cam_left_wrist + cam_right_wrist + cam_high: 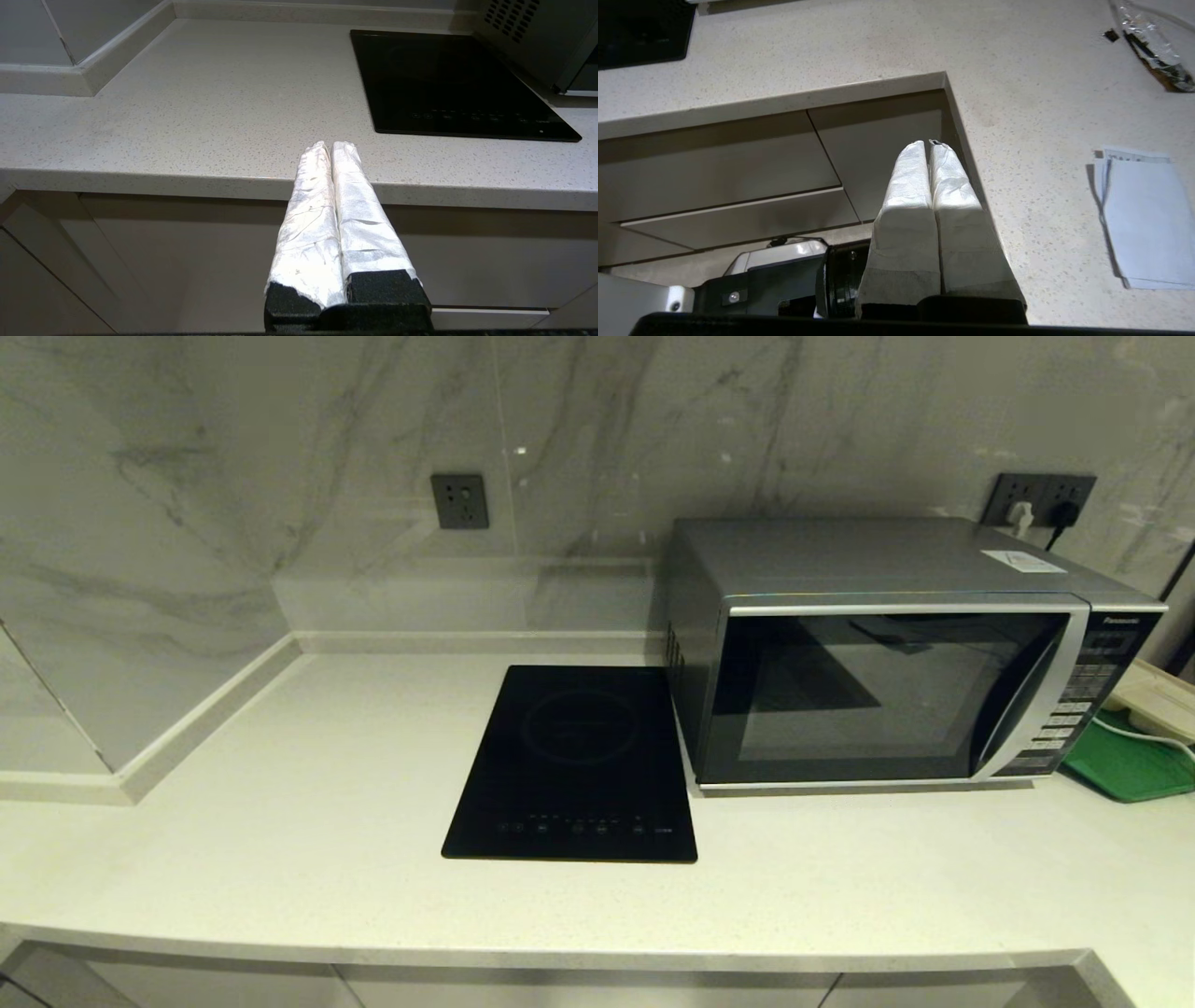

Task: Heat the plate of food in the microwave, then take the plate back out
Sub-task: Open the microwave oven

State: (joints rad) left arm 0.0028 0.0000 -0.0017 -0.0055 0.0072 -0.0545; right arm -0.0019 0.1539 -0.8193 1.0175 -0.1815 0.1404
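Observation:
The silver microwave (887, 681) stands on the right of the pale counter with its dark glass door closed; its side vent shows in the left wrist view as the microwave (537, 37). The plate of food is out of view. Neither arm shows in the head view. My left gripper (331, 147) hangs shut and empty just in front of the counter's front edge, above counter height. My right gripper (928, 145) is shut and empty too, beside the counter's inner corner in front of the cabinet fronts.
A flat black induction hob (574, 765) lies left of the microwave. A green tray (1134, 765) with a white power strip sits at the far right. Folded white paper (1141, 214) and a clear wrapper (1150, 44) lie on the right counter wing.

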